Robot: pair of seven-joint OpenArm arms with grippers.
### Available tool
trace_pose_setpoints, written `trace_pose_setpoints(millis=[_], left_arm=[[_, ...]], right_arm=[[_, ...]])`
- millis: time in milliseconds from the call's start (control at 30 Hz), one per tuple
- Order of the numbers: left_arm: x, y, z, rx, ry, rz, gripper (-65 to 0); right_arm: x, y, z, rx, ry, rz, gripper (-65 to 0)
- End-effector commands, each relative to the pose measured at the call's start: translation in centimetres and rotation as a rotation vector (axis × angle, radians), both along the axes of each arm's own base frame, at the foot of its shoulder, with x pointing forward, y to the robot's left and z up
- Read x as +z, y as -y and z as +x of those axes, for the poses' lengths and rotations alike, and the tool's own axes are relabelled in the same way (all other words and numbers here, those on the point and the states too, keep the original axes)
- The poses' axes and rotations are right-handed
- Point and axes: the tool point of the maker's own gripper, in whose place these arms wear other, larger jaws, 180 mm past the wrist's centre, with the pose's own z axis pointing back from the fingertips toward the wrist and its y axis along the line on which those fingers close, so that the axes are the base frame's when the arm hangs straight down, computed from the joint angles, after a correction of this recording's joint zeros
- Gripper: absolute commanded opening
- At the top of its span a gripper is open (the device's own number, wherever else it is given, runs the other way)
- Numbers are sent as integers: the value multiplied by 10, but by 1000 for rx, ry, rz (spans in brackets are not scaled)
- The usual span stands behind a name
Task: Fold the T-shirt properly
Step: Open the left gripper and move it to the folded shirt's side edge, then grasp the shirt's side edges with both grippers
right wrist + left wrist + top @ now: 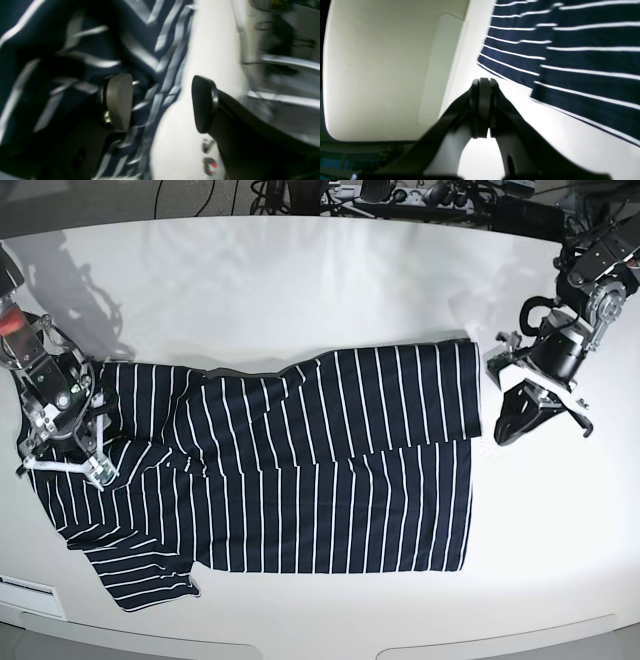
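Striped navy T-shirt lies flat, partly folded.

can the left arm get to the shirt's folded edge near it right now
Probably yes. The left gripper sits just off the T-shirt on bare table, with nothing between it and the folded edge. Its jaws are shut, though, so it would have to open first.

This looks like a robotics lab or test bench rather than a home; a broad white table with rounded edges fills the room's middle, with a robot arm mounted at one side and a second arm opposite; black cables and what seem to be power strips lie along the far edge, against a dark floor.
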Motion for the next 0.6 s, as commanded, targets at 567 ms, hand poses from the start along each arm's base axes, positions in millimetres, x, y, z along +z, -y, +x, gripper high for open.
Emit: trace_pose_setpoints(millis=[567], left_arm=[[-14, 14, 56, 52, -189, -283, -650]], right_arm=[[28, -25, 6, 50, 147, -15, -258]])
